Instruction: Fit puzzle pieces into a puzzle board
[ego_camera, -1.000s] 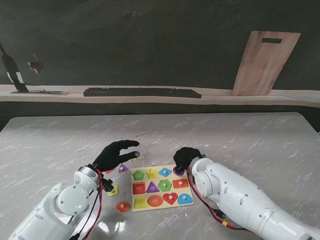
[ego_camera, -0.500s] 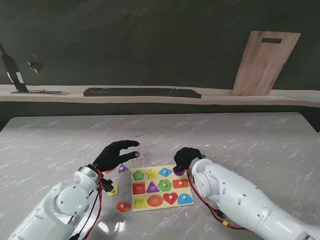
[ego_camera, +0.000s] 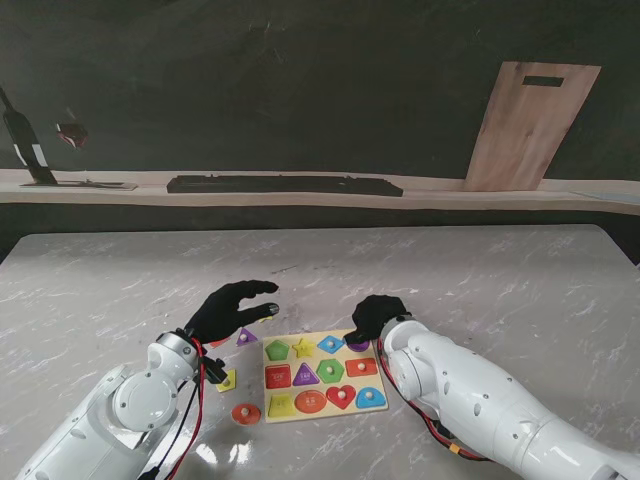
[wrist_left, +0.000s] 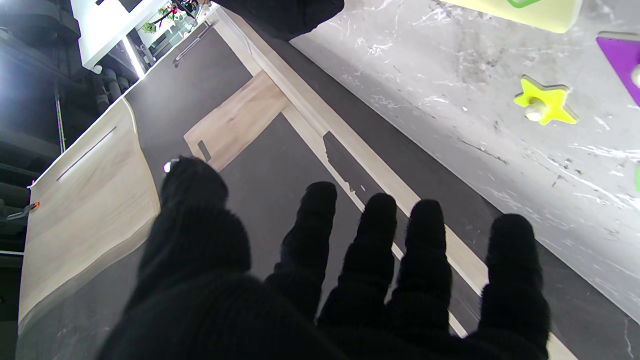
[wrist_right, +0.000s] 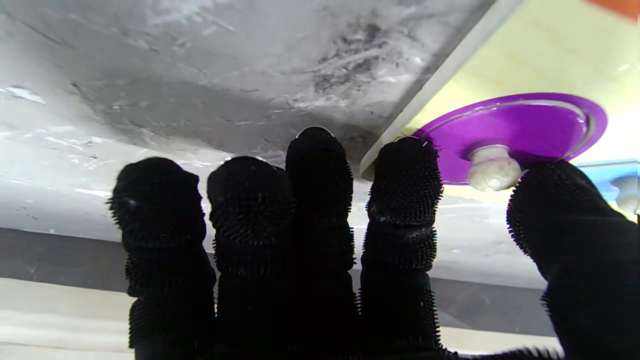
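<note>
The pale yellow puzzle board (ego_camera: 324, 415) lies in front of me with several coloured pieces seated in it. My right hand (ego_camera: 372, 314) rests at its far right corner, nearly closed. In the right wrist view, thumb and index finger stand apart on either side of the white knob of the purple oval piece (wrist_right: 520, 127), which lies flat in the board. My left hand (ego_camera: 232, 304) hovers open, fingers spread, left of the board. Beside it lie a loose purple triangle (ego_camera: 245, 337) and a small yellow star (wrist_left: 545, 102).
A loose yellow piece (ego_camera: 228, 380) and an orange round piece (ego_camera: 246, 413) lie left of the board, nearer to me. A dark bar (ego_camera: 284, 185) and a wooden cutting board (ego_camera: 530, 125) stand on the ledge at the back.
My right hand has sunk a little at the purple oval, which shows no more than before. The left hand has not moved.
</note>
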